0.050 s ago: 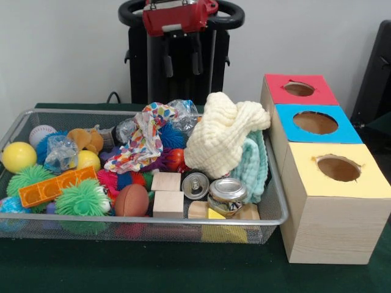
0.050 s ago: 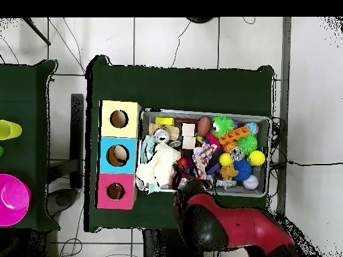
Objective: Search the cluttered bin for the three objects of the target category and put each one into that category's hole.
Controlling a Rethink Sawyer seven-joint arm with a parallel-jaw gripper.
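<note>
Wire bin [image 1: 272, 201] is sitting left, crammed: yellow ball [image 1: 18, 156], orange block [image 1: 56, 185], spiky green balls [image 1: 82, 198], wooden cubes [image 1: 166, 182], two cans [image 1: 227, 192], cream cloth [image 1: 223, 135]. Gripper [image 1: 181, 61] is hanging over the bin's far edge, touching nothing; can't tell jaw state. Hole boxes are standing right: red [image 1: 299, 89], blue [image 1: 316, 122], yellow [image 1: 338, 168].

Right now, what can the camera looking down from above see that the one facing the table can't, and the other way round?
Only the overhead view shows a second table to the side, with a pink bowl and a yellow cup, plus the tiled floor.

Only the front view shows the boxes' wooden sides and the bin's mesh front.

Both show the wire bin, the cream cloth and the red, blue and yellow hole boxes.
</note>
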